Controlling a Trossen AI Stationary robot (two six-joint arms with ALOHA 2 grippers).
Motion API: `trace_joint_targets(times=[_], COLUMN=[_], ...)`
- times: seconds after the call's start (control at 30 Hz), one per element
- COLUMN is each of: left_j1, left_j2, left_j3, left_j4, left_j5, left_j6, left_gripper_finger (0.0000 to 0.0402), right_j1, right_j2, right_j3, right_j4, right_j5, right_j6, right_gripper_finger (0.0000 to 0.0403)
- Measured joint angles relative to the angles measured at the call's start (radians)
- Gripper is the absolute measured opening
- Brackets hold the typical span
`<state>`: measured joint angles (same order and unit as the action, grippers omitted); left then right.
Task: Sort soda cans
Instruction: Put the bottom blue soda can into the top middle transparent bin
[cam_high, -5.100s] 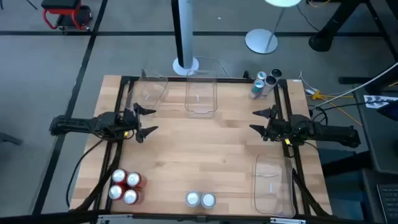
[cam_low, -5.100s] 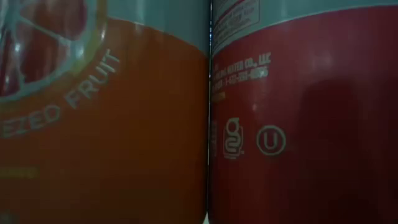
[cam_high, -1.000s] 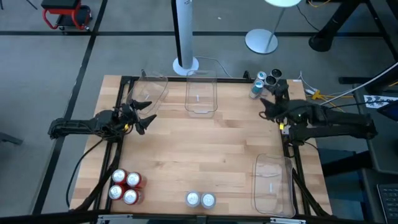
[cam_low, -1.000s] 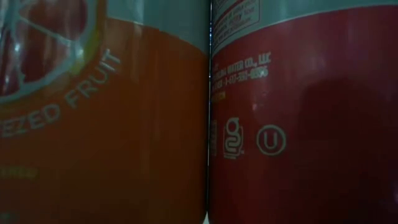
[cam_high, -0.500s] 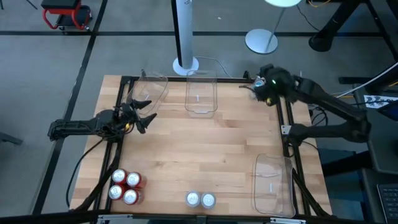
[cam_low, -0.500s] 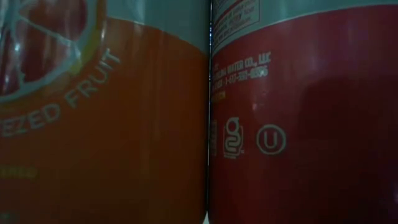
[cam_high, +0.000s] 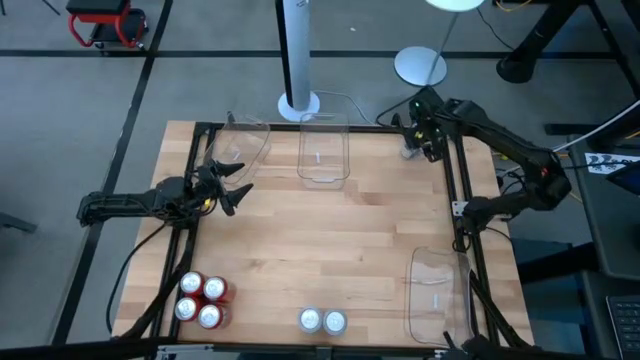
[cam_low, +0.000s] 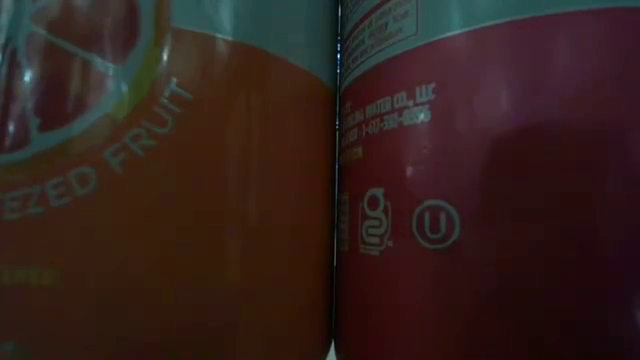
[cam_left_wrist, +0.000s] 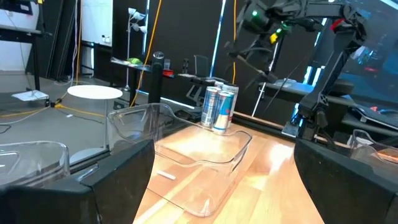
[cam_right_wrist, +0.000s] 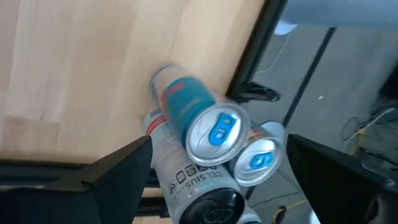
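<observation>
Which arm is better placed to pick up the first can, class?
The right. Its claw hangs open directly over the far-corner cans, looking down on their tops. The left claw waits by a bin, away from every can.

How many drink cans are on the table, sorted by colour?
Red cans: 4
Silver-white cans: 2
Blue-tabbed teal/silver cans: 2
Dark-topped white cans: 2
Total: 10
</observation>
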<state>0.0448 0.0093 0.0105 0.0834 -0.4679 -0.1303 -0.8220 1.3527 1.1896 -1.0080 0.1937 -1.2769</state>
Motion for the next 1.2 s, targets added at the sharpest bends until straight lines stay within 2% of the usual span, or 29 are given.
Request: trace_joint_targets(times=[0.4,0.73,1.2], left_j1=[0.0,0.0,0.0], left_j2=[0.0,0.0,0.0], left_j3=[0.0,0.0,-0.001], left_j4=[0.003,0.002,0.003], left_j5=[0.0,0.0,0.0], left_j6=[0.01,0.01,0.024], left_gripper_finger=[0.0375,0.0375,0.0375], right_j1=[-0.007,-0.084,-0.082], right_j2=[0.088,0.106,0.105], right_j3=[0.0,-0.038,-0.126], right_j4=[0.022,0.064,0.176], right_j5=[0.076,0.018,-0.021], right_j6=[-0.047,-0.048,-0.116], right_gripper_finger=[0.0369,0.0369,0.0369])
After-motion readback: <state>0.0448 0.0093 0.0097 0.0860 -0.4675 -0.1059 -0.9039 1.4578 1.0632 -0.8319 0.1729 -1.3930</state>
